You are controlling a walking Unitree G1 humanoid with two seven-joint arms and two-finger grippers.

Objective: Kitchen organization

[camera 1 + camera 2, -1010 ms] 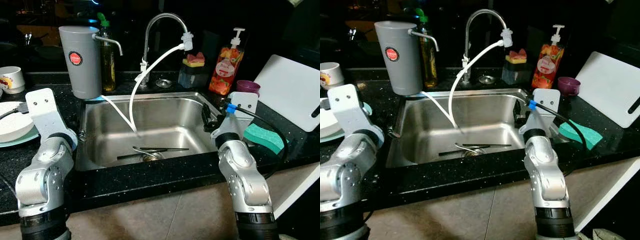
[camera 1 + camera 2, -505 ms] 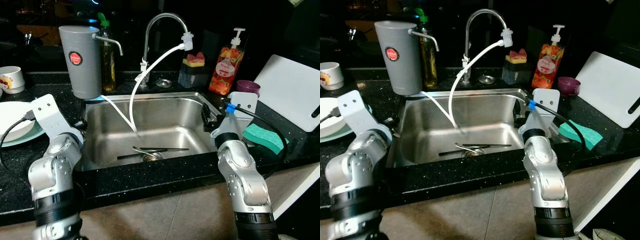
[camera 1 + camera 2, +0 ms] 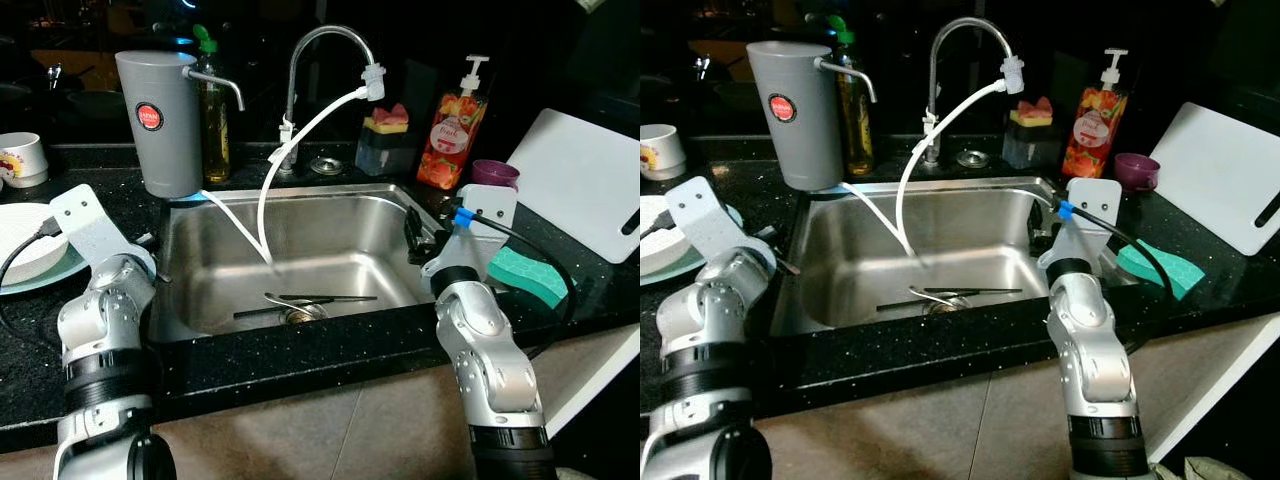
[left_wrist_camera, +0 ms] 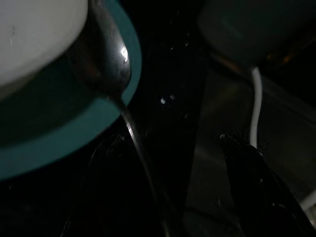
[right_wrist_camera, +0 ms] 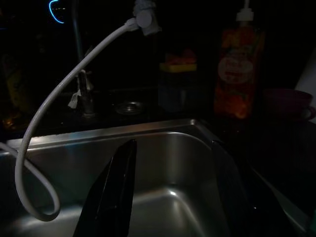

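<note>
Stainless sink (image 3: 200, 300) set in a black speckled desk (image 3: 300, 350). On the sink floor near the drain lie thin metal utensils (image 3: 320, 299). A white hose (image 3: 300, 130) runs from the tap (image 3: 325, 40) down into the basin.

Left tool (image 4: 163, 163): positioned over the desk at the sink's left edge, fingers (image 4: 247, 168) spread wide apart, gripping nothing. Directly ahead of it a spoon (image 4: 106, 64) rests with its bowl on the rim of a teal plate (image 4: 59, 138), beside a white bowl (image 4: 34, 34) standing on that plate; the handle runs down between the two fingers. Contact between fingers and handle: cannot tell, the wrist view is dark.

Right tool (image 5: 173, 192): held at the sink's right edge, pointed across the basin, fingers wide apart and empty.

Other items on the desk: grey canister (image 3: 160, 120) with a side spout at the sink's back left corner, oil bottle (image 3: 213, 110) just behind it, orange soap dispenser (image 3: 452, 130), sponge holder (image 3: 385, 145), purple cup (image 3: 495, 173), white cutting board (image 3: 585, 195), green sponge (image 3: 530, 275) and a white mug (image 3: 22, 158) at far left.
</note>
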